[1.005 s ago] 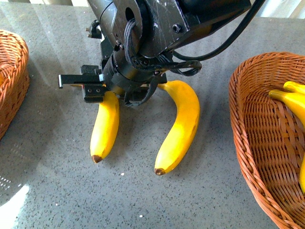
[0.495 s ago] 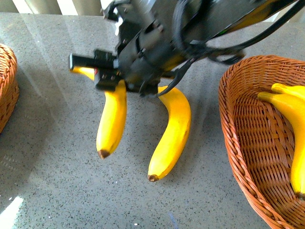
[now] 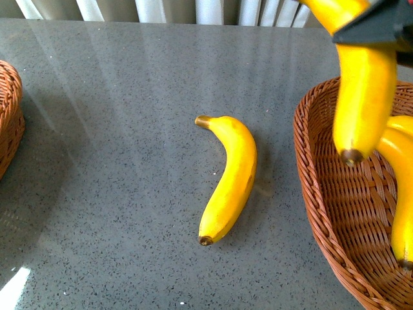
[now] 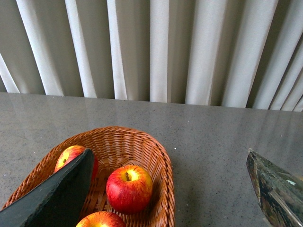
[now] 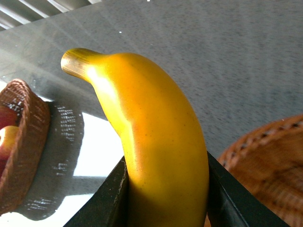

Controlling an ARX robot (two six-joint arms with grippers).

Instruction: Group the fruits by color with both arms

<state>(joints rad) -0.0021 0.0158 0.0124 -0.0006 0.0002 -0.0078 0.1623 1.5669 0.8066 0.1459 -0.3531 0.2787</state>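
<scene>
In the front view a yellow banana (image 3: 227, 177) lies alone on the grey table. A second banana (image 3: 364, 97) hangs brown tip down over the right wicker basket (image 3: 314, 194), with my right gripper (image 3: 371, 31) shut on its upper part. The right wrist view shows that banana (image 5: 156, 142) clamped between both black fingers (image 5: 108, 201). My left gripper (image 4: 165, 198) is open above the edge of the left basket (image 4: 163, 163), its fingers (image 4: 57, 194) far apart and empty. Three red apples lie in that basket, one in its middle (image 4: 129, 188).
Two more bananas (image 3: 403, 194) lie in the right basket. The left basket's rim (image 3: 10, 123) shows at the left edge of the front view. Pleated white curtains (image 4: 161, 47) hang behind the table's far edge.
My right arm has lifted one banana off the table and carried it right, to above the right basket. The other banana stays on the table.
</scene>
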